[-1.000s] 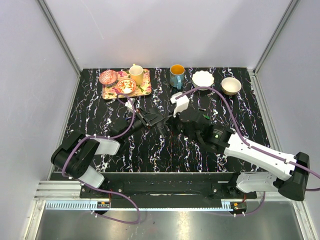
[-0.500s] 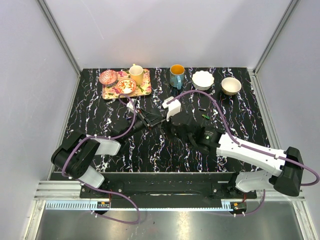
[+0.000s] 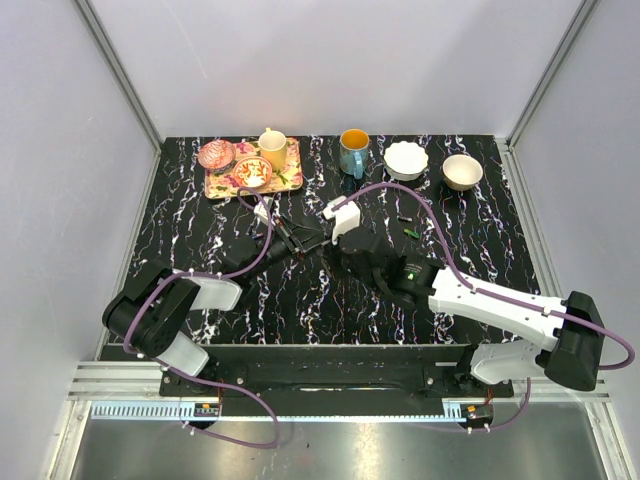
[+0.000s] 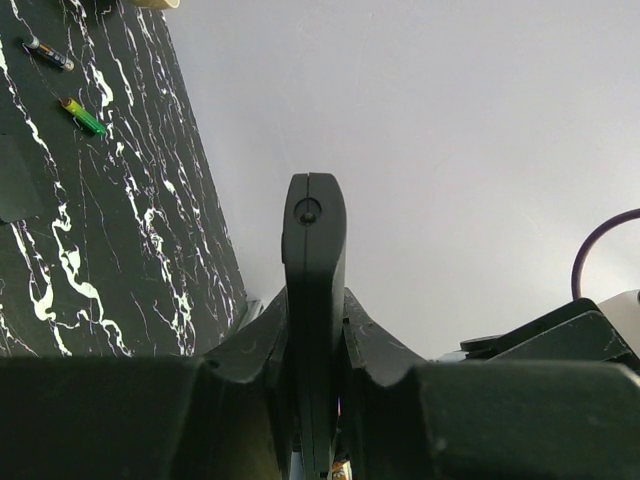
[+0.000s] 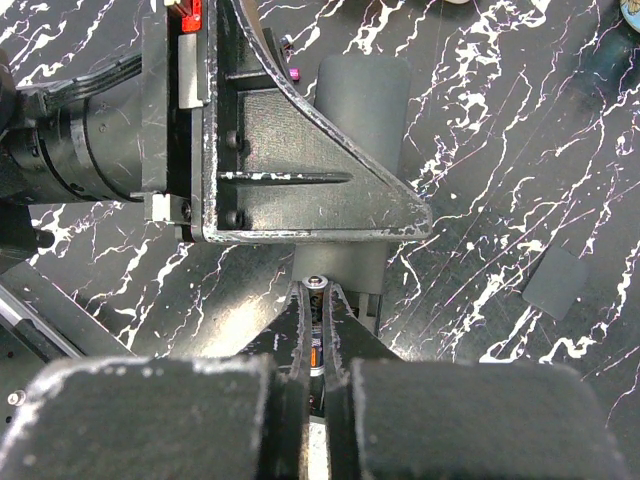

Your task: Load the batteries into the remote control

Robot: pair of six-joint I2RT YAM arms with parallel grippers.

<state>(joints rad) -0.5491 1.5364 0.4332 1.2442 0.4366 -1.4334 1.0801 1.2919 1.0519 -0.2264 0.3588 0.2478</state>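
My left gripper (image 4: 315, 312) is shut on the black remote control (image 4: 314, 240), which shows edge-on between its fingers. In the right wrist view the remote (image 5: 362, 92) runs under the left gripper's finger plate (image 5: 300, 180). There my right gripper (image 5: 318, 300) is shut on a battery (image 5: 318, 330) whose metal tip touches the remote's near end. In the top view the two grippers, left (image 3: 298, 240) and right (image 3: 336, 246), meet at mid-table. Two more batteries, a dark one (image 4: 48, 52) and a green one (image 4: 85, 117), lie loose on the table.
A flowered tray (image 3: 290, 180) with a cup and small bowls stands at the back left. A blue mug (image 3: 353, 152) and two white bowls (image 3: 406, 158) (image 3: 462, 171) line the back edge. A small dark flat square piece (image 5: 555, 280) lies on the table right of the grippers.
My right arm has swung left and brought its gripper, with the battery, up against the remote. The left arm has barely moved.
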